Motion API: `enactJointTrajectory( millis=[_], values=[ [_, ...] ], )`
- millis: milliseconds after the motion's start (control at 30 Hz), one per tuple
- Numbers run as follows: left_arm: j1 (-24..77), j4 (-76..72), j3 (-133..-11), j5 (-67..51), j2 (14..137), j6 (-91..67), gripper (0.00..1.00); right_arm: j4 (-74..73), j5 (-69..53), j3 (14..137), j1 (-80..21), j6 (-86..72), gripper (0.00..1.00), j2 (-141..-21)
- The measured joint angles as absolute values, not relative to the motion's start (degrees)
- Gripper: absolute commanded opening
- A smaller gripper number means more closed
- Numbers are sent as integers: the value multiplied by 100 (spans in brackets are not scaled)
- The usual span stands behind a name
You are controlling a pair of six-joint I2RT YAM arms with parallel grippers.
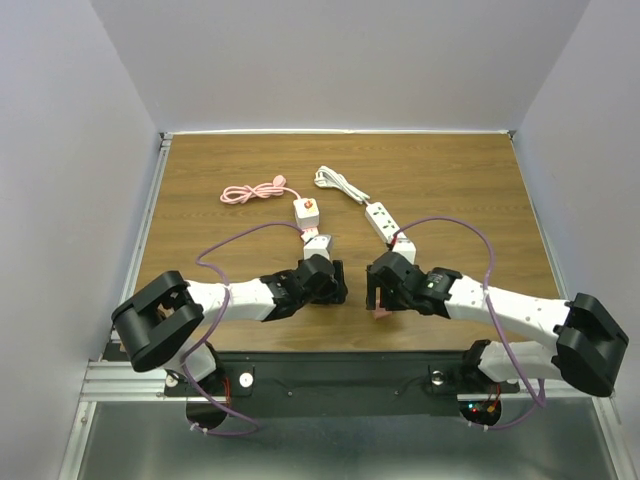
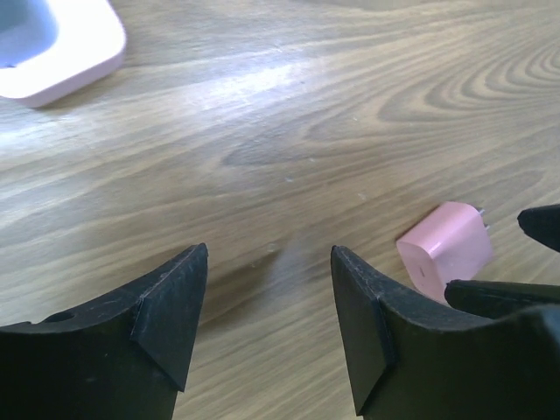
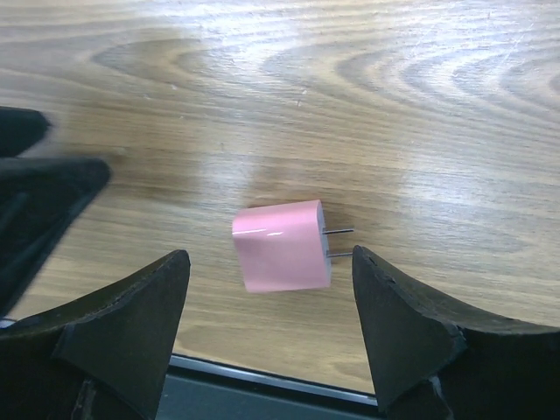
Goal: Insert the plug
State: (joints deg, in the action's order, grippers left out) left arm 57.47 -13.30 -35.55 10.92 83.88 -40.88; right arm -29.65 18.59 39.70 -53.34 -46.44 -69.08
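Observation:
A pink plug (image 3: 280, 247) lies on the wooden table near its front edge, its two metal prongs (image 3: 338, 241) pointing right in the right wrist view. My right gripper (image 3: 269, 258) is open and hovers over it, one finger on each side, not touching. The plug also shows in the left wrist view (image 2: 444, 247) and, partly hidden, in the top view (image 1: 380, 312). My left gripper (image 2: 269, 254) is open and empty, just left of the plug. A white power strip (image 1: 383, 222) lies further back on the table.
A coiled pink cable (image 1: 255, 192) runs to a white block (image 1: 306, 210) at mid-table. A pink-and-white block (image 1: 318, 243) lies just beyond the left gripper and shows in the left wrist view (image 2: 52, 44). The power strip's white cord (image 1: 335, 181) lies behind it. The table's metal front rail (image 3: 262, 381) is just below the plug.

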Motion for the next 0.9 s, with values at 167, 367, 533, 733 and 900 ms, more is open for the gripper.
enactJointTrajectory(
  millis=[167,367,533,733,900],
  values=[
    [5688,-1426,-3489,1052,8302,-4049,70,-2971,1848,3970,-5334,-4578,80,-7105],
    [5688,-1542,-3489,996,8270,-3951,70,-2987,1831,3970,-5336,-4475,80,-7175],
    [5688,-1612,-3485,950,8263,-3863,70,-2980,1820,3964,-5334,-4431,76,-7376],
    [5688,-1699,-3439,945,8141,-3771,70,-2943,1804,3959,-5336,-4311,51,-7614],
    [5688,-1806,-3321,945,7953,-3704,70,-2829,1800,3962,-5334,-4222,29,-7620]
  ],
)
